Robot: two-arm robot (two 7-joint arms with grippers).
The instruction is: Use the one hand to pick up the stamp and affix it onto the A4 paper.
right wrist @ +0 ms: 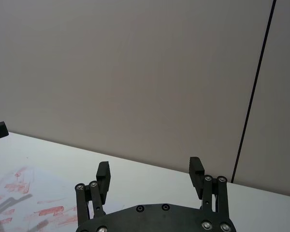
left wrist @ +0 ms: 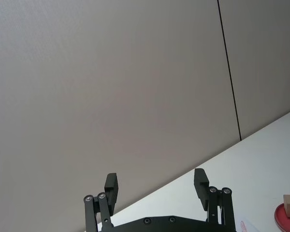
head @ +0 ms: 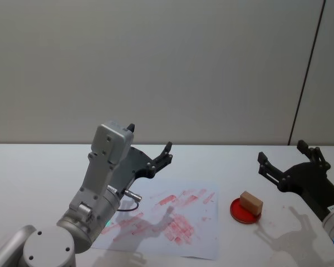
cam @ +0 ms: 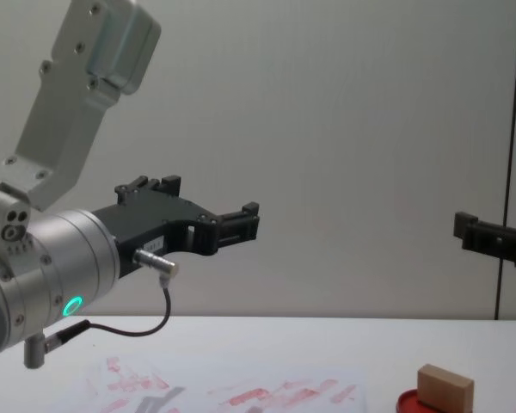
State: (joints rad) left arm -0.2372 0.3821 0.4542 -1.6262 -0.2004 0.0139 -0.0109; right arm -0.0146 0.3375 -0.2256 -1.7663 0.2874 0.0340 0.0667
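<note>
Tabletop (head: pixel 44 167) | stamp (head: pixel 251 202) on pad (head: pixel 237 213), beside paper (head: pixel 200 222) | left tool (head: pixel 150 137), right tool (head: pixel 281 151) spread (aloft)

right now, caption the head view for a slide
Before the pick: left end effector open near the A4 paper; right end effector open beside the stamp resting on the red ink pad.

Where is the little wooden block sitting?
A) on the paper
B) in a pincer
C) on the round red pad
C: the stamp rests on the red ink pad, beside the paper, and the right pincer hangs open in the air near it, not touching.
</note>
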